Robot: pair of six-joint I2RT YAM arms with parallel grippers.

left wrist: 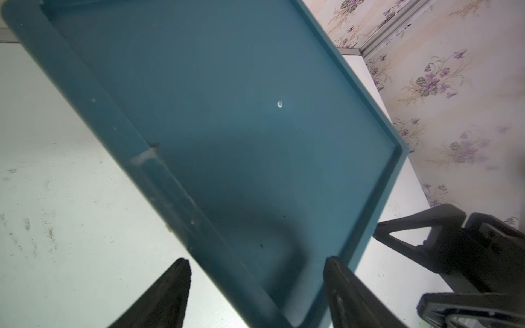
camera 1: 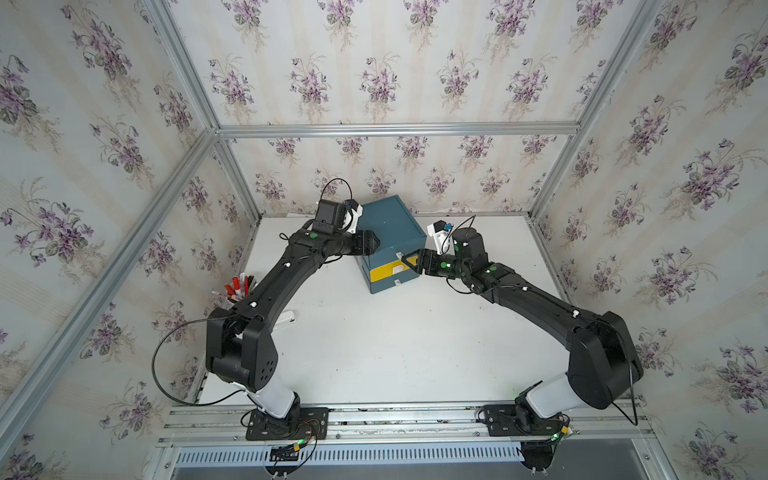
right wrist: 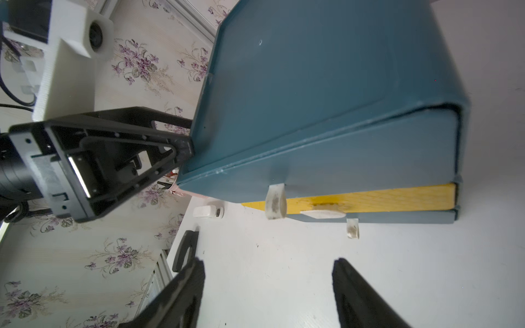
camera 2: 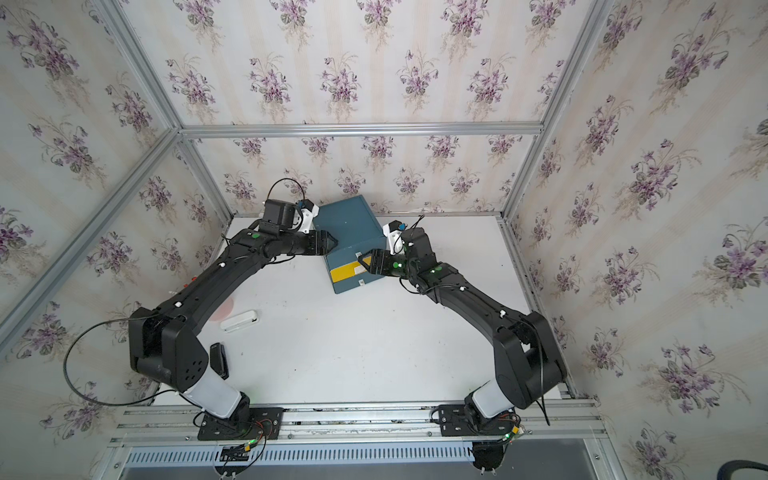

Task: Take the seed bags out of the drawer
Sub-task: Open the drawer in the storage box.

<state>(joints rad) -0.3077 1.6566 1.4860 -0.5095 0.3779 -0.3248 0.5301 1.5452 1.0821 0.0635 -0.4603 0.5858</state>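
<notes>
A teal cabinet (camera 1: pixel 386 220) (camera 2: pixel 349 220) stands at the back of the table with three shut drawer fronts. The middle drawer (camera 1: pixel 384 273) (right wrist: pixel 397 198) is yellow with a white handle (right wrist: pixel 324 213). The seed bags are hidden. My left gripper (camera 1: pixel 376 243) (left wrist: pixel 257 259) is open at the cabinet's top left corner, with that corner (left wrist: pixel 284 306) between its jaws. My right gripper (camera 1: pixel 409 262) (right wrist: pixel 268 267) is open and holds nothing. It hovers just in front of the drawer fronts, level with the yellow one in both top views.
A cup of red and white pens (camera 1: pixel 237 286) stands at the table's left edge, partly behind my left arm. A white oblong object (camera 2: pixel 239 321) and a black one (camera 2: pixel 219 359) lie at the front left. Wallpapered walls enclose three sides.
</notes>
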